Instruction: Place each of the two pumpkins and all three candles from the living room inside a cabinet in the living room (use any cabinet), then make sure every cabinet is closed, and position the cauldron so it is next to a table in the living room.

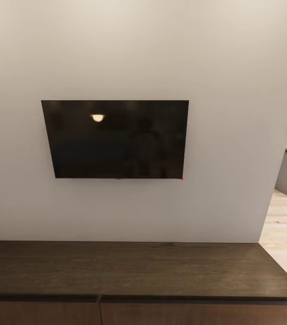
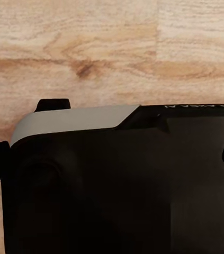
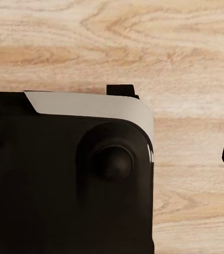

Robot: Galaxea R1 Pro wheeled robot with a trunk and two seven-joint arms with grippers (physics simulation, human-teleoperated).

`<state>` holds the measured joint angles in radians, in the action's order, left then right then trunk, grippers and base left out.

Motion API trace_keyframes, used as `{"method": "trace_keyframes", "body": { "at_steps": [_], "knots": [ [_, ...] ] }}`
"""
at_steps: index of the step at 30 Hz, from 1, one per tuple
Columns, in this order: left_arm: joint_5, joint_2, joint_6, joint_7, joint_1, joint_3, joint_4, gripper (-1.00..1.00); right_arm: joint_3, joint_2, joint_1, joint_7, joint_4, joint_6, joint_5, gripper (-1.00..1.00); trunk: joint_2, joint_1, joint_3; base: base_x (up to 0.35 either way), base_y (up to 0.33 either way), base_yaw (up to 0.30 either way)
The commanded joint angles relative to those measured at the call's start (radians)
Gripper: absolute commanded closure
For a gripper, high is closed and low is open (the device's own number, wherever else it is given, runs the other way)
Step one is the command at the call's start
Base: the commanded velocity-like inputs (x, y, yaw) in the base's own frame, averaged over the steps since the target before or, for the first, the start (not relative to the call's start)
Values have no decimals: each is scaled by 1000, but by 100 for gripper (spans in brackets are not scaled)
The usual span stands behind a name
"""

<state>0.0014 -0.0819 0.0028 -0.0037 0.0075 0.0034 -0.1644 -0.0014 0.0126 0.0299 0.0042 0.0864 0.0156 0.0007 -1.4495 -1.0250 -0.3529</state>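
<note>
The robot faces a pale wall, the biggest thing in the head view, with a dark television mounted on it and reflecting a small lamp glow. Below runs the cabinet, its long dark-brown top bare and the upper edges of two drawer fronts showing flush at the bottom of the picture, so from here they look shut. To the right a strip of light wood floor leads past the wall's end toward grey furniture in another room. Both wrist views look down at wood planks past the robot's own black-and-white base; small dark tips sit at the picture edges, but I cannot tell whether either claw is spread or pressed together. No pumpkin, candle or cauldron is in sight, and nothing seems to be carried. The main risk, as I judge it, is closeness: the robot stands only a short way back from the unit, so a drawer pulled open could strike the base or trunk. With the arms hanging low beside the base, raising one could clip the cabinet's front edge. The head is also aimed high, so handles lie below view and a reach would be half blind.
</note>
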Motion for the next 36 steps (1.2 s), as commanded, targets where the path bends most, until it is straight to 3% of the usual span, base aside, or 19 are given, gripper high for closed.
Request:
{"method": "trace_keyframes", "body": {
  "at_steps": [1,7,19,31,36],
  "knots": [
    [0,-1,0,0,1,0,28,-100,0,0,0,0,1,1,0,-100,-1,0,-1,0,0,0],
    [-1,-1,1,0,1,-1,75,-100,-1,2,1,0,1,1,1,-100,-1,0,-1,0,0,0],
    [0,-1,-4,-2,1,0,78,-100,-3,0,0,0,5,1,-2,-100,-1,0,-1,0,0,0],
    [1,-1,-4,2,0,0,67,-100,-4,0,0,-1,5,1,-2,-100,-85,-46,-39,0,0,0],
    [32,-1,-4,9,0,-1,23,-100,-5,0,0,-1,8,1,-2,-100,-120,-65,-54,0,0,0]
  ]
}}
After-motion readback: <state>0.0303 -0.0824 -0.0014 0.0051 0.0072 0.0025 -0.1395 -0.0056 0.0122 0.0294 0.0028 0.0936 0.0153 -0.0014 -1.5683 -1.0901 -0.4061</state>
